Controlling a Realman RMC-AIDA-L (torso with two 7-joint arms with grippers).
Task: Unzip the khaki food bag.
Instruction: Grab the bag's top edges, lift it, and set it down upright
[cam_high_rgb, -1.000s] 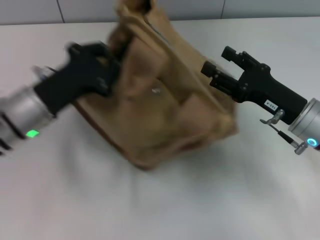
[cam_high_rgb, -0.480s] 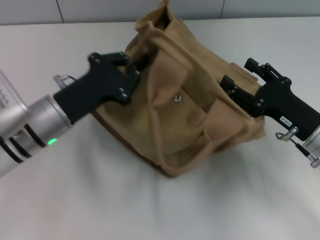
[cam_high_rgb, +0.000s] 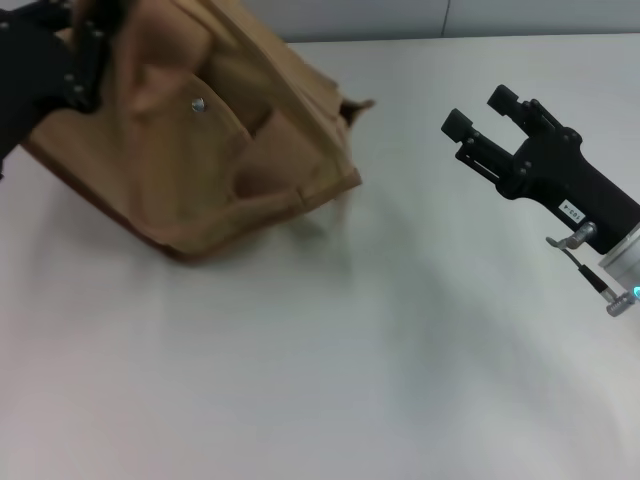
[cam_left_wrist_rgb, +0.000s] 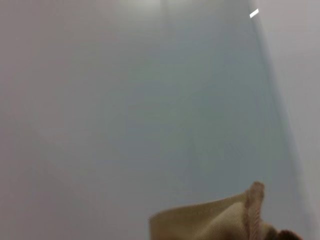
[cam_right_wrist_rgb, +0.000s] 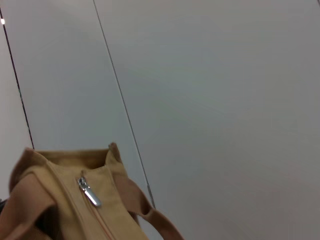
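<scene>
The left gripper holds the khaki food bag (cam_high_rgb: 200, 160) up over the desk's far left part, tilted so that the front pocket with its silver snap (cam_high_rgb: 198, 104) faces the head camera. The left gripper (cam_high_rgb: 60, 55) sits at the bag's upper left edge, pressed against the canvas; it has hold of the top there, its fingers nearly together. To do this step well, I judge that the bag should first be set down flat and held steady by that left-hand grasp, since a zipper runs badly on a slack, swinging top. The right gripper (cam_high_rgb: 480, 125) hangs in the air well apart from the bag, on the bag's right, its fingers spread and holding nothing. In the right wrist view the bag's top shows with the zipper line running along it and the metal zipper pull (cam_right_wrist_rgb: 89, 192) lying on the tape near one end. The right gripper should come in along that line, pinch the pull squarely, and draw it straight down the seam while the left keeps the canvas taut.
</scene>
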